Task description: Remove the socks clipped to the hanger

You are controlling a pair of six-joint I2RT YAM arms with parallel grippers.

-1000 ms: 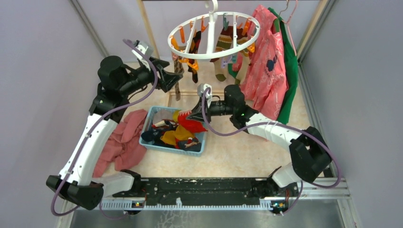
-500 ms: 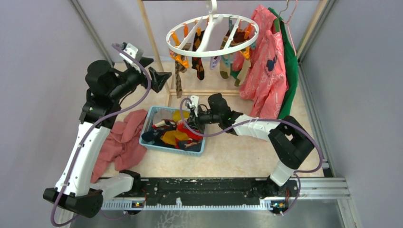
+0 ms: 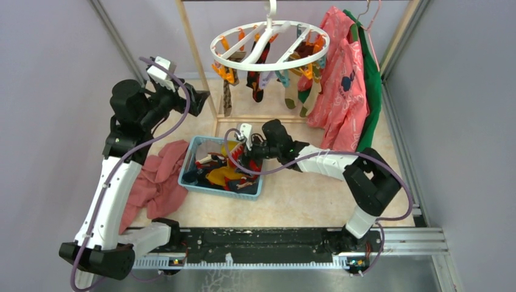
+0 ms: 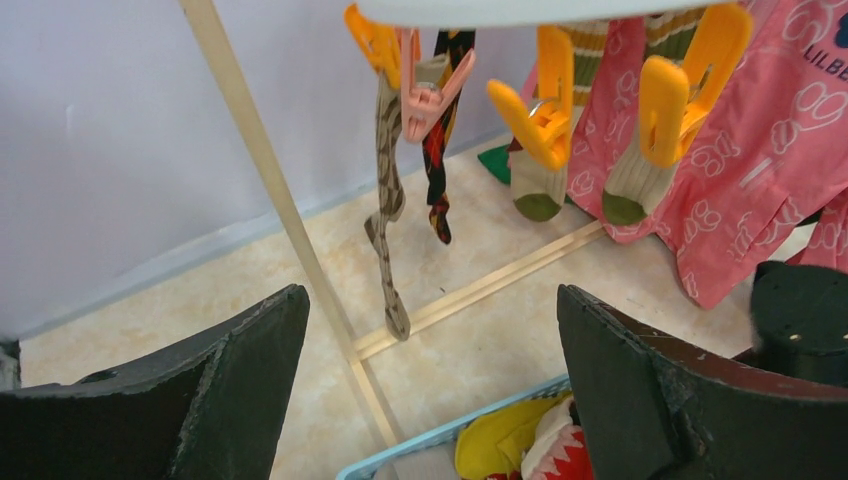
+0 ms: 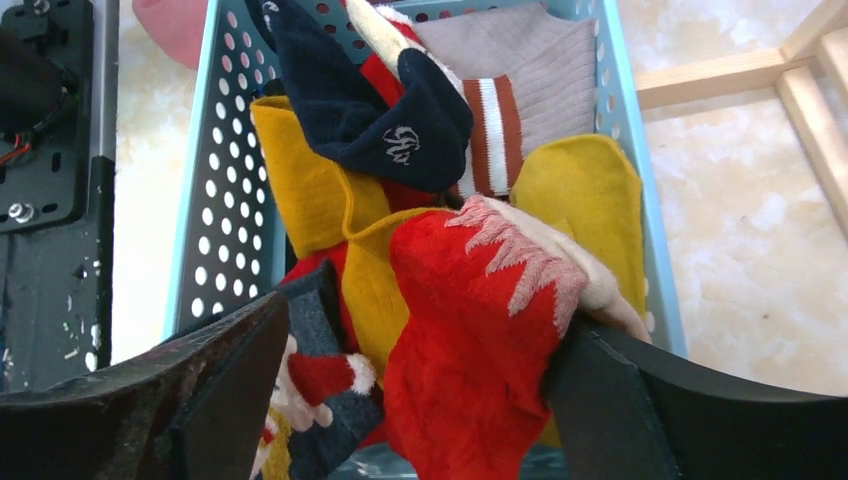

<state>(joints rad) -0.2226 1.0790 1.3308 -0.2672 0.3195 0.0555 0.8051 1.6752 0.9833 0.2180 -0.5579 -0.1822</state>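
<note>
White round plastic ring hanger hung over table's far edge, ring approx. flat, hook up. Small colourful socks dangled from its clips, long axes vertical, toes down. L gripper, jaws spread and empty, faced them from far-left. R gripper gaped over light-blue perforated plastic basket at table's centre, red sock lying loose between its jaws.
</note>
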